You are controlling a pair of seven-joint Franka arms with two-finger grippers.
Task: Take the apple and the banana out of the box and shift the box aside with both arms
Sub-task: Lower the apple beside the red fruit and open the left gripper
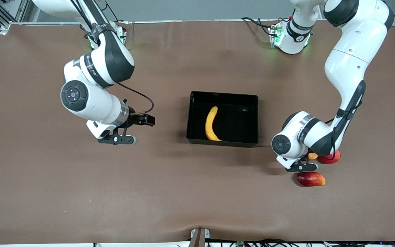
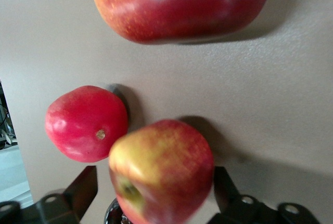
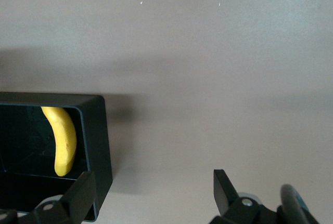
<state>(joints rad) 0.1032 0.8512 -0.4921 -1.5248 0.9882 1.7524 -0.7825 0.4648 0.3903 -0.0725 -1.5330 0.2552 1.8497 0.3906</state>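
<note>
The black box (image 1: 222, 97) sits mid-table with the yellow banana (image 1: 211, 124) lying in it. The box (image 3: 96, 146) and banana (image 3: 61, 141) also show in the right wrist view. The red-yellow apple (image 2: 161, 172) lies on the table toward the left arm's end, mostly hidden under the left hand in the front view (image 1: 312, 156). My left gripper (image 1: 302, 167) (image 2: 156, 182) is low over the apple, open, with a finger (image 2: 83, 187) on each side of it. My right gripper (image 1: 118, 139) (image 3: 153, 182) is open and empty over bare table, between the box and the right arm's end.
A plain red round fruit (image 1: 331, 157) (image 2: 86, 122) lies right beside the apple. A dark-red mango (image 1: 310, 179) (image 2: 182, 5) lies a little nearer to the front camera. Brown table surface (image 1: 183, 192) stretches all around.
</note>
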